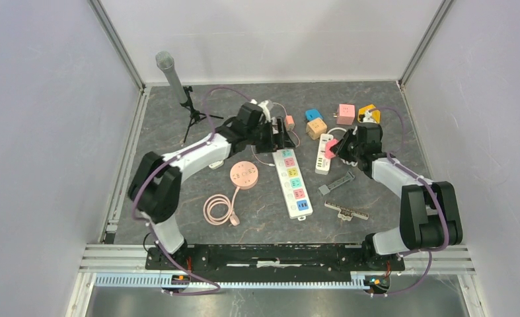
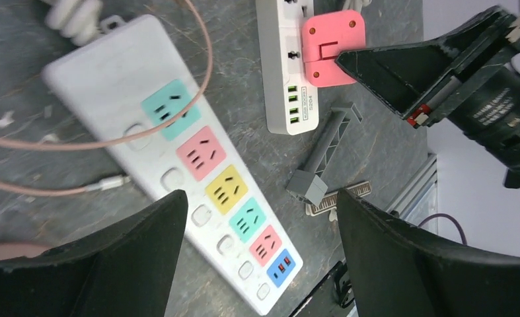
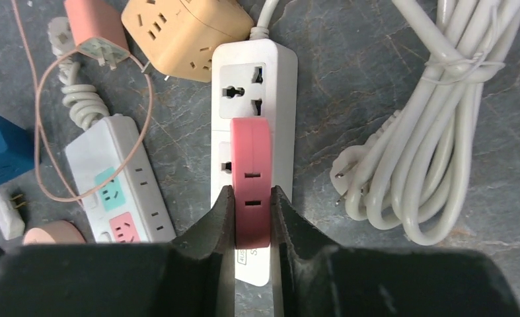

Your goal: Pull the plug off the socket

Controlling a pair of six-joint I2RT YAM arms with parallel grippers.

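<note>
Grey table [image 1: 257, 224], toward three o'clock: holds pink plug [image 3: 251, 165] clenched in right gripper [image 3: 252, 198], apparently seated in white socket [image 3: 254, 66]; hangs left gripper [image 2: 260, 198] gaping above long strip [image 2: 111, 86]; grasp done, pull left to do.

Place: a robotics lab test cell, built for recording arm work.
Enclosure: plain white panel walls [image 1: 45, 132] on 3 sides, joined by bare aluminium corner posts [image 1: 117, 43].
Table: a dark grey marbled table [image 1: 257, 205] fills the cell, with a silver aluminium extrusion rail [image 1: 111, 254] along its near edge.
Robots: 2 jointed arms based at that edge, a white-and-black left arm [image 1: 191, 155] and a white-and-black right arm [image 1: 402, 178], both trailing purple cables.
Recording gear: a grey mesh-headed microphone on a black tripod [image 1: 172, 72].
Props: laid out like test samples, a long white power strip with coloured sockets [image 1: 293, 183], a short white power strip [image 1: 323, 155], a round pink socket hub [image 1: 244, 175] and a tan plastic cube adapter [image 1: 316, 127].
</note>
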